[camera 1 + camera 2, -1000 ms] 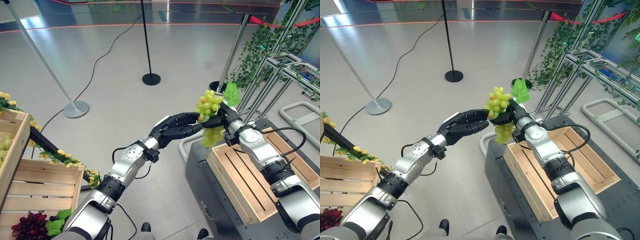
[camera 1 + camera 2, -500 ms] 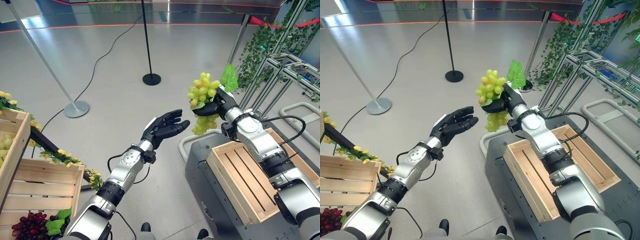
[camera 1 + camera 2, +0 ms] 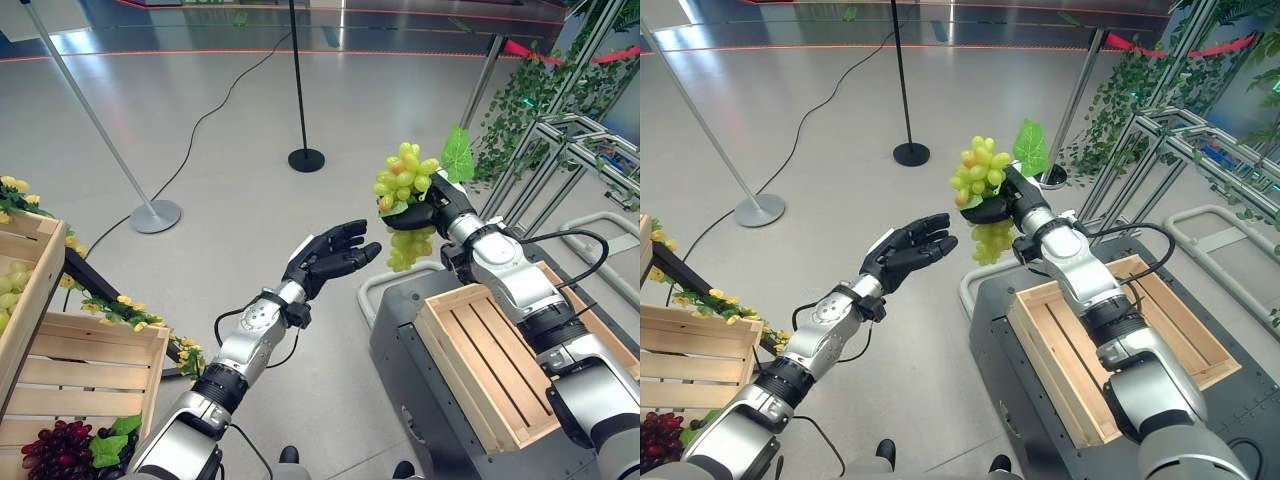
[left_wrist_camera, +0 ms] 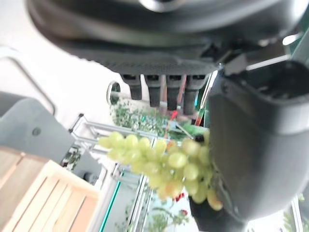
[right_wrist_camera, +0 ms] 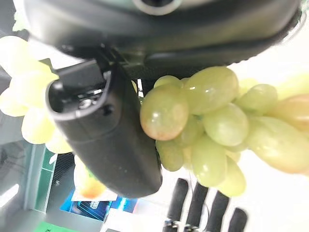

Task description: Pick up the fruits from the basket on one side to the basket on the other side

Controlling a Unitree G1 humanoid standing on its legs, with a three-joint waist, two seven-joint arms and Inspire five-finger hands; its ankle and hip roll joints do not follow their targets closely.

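Left robot hand [image 3: 330, 258] has withdrawn from the green grapes [image 3: 402, 186]

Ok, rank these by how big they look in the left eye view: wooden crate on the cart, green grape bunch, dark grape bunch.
1. Wooden crate, clearly largest.
2. Green grape bunch, held in the right hand.
3. Dark grape bunch, partly cut off, so this order is unsure.

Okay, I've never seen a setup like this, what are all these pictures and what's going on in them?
This is a humanoid robot with two silver arms ending in dark hands. The two wide pictures come from cameras on its head, looking down. The two close-up pictures come from cameras on its wrists. The right hand has its fingers curled round a bunch of green grapes with a leaf, held up in the air. The left hand is open and holds nothing, beside the grapes. Below the right arm, a wooden crate sits on a dark cart. At lower left, another wooden crate holds purple grapes.
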